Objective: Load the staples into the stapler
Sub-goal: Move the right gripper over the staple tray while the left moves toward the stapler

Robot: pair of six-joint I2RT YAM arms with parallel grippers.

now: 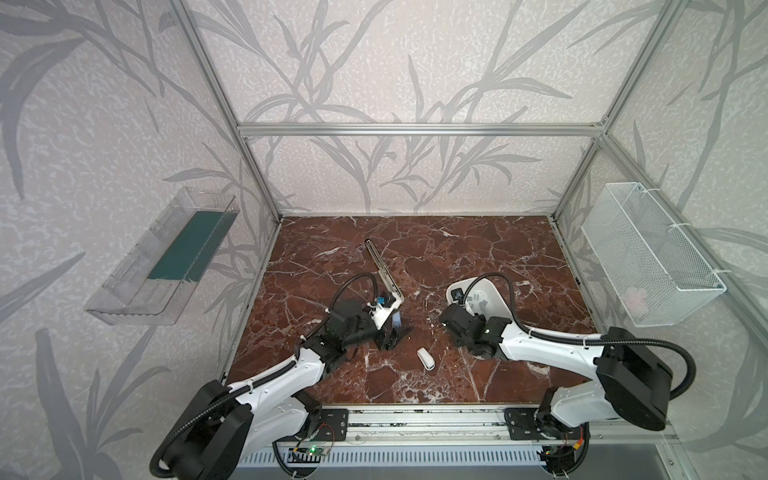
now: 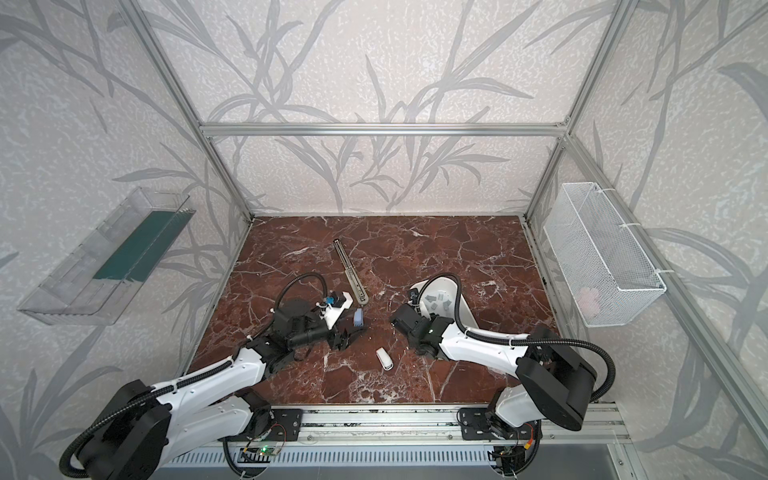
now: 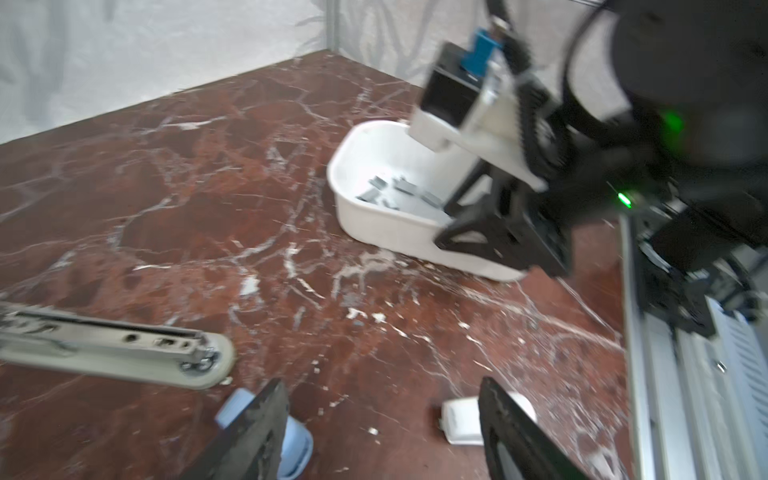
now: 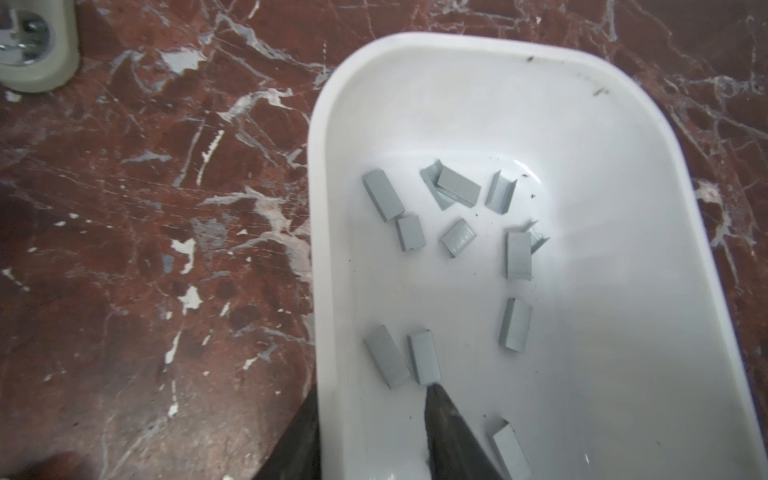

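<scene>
Staples (image 4: 457,237) lie scattered in the white tray (image 4: 328,166), about a dozen short grey strips, none lifted yet. My right tool (image 4: 370,409) sits astride the tray's wall, released, with nothing held. One finger is inside, its tip just beside a strip, and the other is outside over the worktop (image 4: 166,249). That won't pick anything, I reckon. I want both fingers inside the wall, then down on a strip lying alone and flat, pinching its long sides so it stays square for the channel. The overlapping ones I'd leave. Across the worktop the stapler (image 3: 116,345) lies swung open, metal channel showing, well apart from the tray. My left tool (image 3: 382,384) hovers near its closer end, released too, holding nothing. I'd have it steady the stapler.
</scene>
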